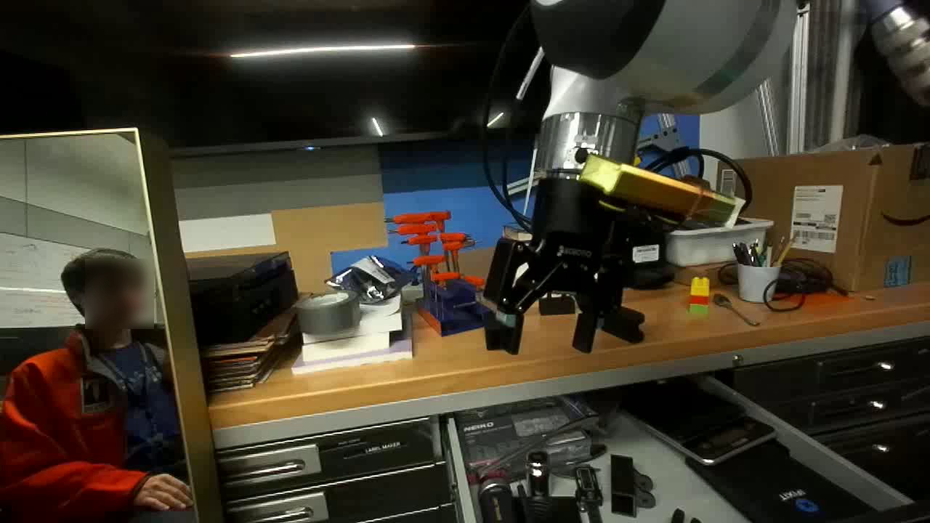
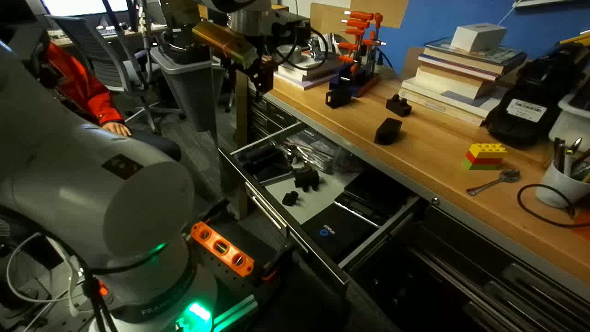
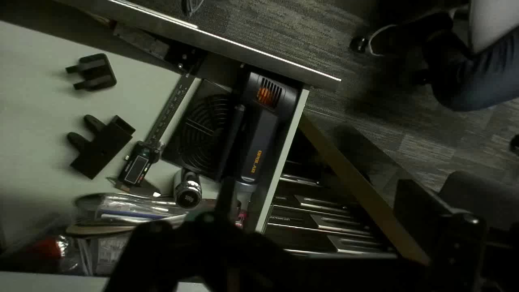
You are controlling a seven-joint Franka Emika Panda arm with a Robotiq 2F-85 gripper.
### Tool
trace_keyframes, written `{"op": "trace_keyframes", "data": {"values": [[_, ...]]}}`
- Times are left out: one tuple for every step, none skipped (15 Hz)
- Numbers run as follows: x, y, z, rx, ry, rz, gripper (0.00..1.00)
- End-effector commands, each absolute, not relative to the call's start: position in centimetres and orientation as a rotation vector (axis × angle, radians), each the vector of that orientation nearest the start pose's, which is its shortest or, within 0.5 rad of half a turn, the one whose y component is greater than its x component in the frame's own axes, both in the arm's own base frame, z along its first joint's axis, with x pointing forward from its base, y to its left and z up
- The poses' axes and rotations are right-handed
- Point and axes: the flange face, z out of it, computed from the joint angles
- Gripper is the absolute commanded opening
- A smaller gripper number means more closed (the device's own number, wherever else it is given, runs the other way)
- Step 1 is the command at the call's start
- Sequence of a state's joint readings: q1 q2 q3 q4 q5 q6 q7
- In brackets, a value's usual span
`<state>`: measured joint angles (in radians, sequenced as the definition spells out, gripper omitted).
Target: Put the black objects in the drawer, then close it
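The drawer (image 1: 828, 454) (image 2: 272, 212) (image 3: 36, 105) stands pulled out below the worktop. Inside it lie a black two-pronged block (image 2: 306, 179) (image 3: 101, 148) and a smaller black piece (image 2: 290, 198) (image 3: 96, 72). On the worktop stand a hollow black box (image 2: 338, 98), a black two-knobbed block (image 2: 398, 106) (image 1: 557, 304) and a chunky black block (image 2: 388, 131) (image 1: 625, 325). In an exterior view the hollow box is hard to tell from a finger. My gripper (image 1: 548, 338) (image 2: 262, 83) is open and empty, fingers pointing down; dark fingers frame the wrist view (image 3: 320, 190).
The drawer also holds calipers (image 3: 140, 166), a heat gun (image 3: 259, 142), a scale (image 1: 726, 436) and bagged tools (image 1: 530, 428). The worktop bears a red-orange tool rack (image 2: 355, 60), books (image 2: 451, 83), toy bricks (image 2: 484, 157), a spoon (image 2: 495, 180) and a pen cup (image 2: 562, 189). A person (image 2: 87, 83) sits nearby.
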<state>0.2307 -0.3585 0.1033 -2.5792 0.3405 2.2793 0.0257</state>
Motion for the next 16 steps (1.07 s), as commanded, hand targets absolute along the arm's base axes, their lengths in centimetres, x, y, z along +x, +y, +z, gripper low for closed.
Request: {"op": "trace_keyframes", "data": {"values": [[39.3, 14.4, 39.3, -2.902, -0.129, -0.035, 1.00], [39.4, 14.5, 39.5, -2.900, -0.130, -0.043, 1.00], [39.5, 14.5, 39.7, -2.899, -0.130, -0.048, 1.00], [39.5, 14.5, 39.7, -2.899, -0.131, -0.049, 1.00], [39.5, 14.5, 39.7, -2.899, -0.131, -0.049, 1.00], [39.6, 14.2, 39.5, -2.917, -0.138, -0.094, 1.00], [39.8, 13.7, 39.2, -2.927, -0.151, -0.102, 1.00], [39.9, 13.2, 38.9, -2.945, -0.170, -0.109, 1.00], [40.3, 12.4, 38.6, -2.968, -0.216, -0.107, 1.00], [40.7, 11.6, 38.6, -2.993, -0.229, -0.123, 1.00], [41.4, 10.4, 38.4, -3.017, -0.264, -0.115, 1.00], [42.2, 9.2, 38.5, -3.041, -0.278, -0.115, 1.00], [42.9, 7.8, 38.4, -3.061, -0.282, -0.113, 1.00], [43.9, 6.1, 38.2, -3.088, -0.275, -0.107, 1.00], [44.6, 4.4, 38.1, -3.109, -0.260, -0.114, 1.00], [46.0, 2.3, 37.9, -3.124, -0.234, -0.119, 1.00]]}}
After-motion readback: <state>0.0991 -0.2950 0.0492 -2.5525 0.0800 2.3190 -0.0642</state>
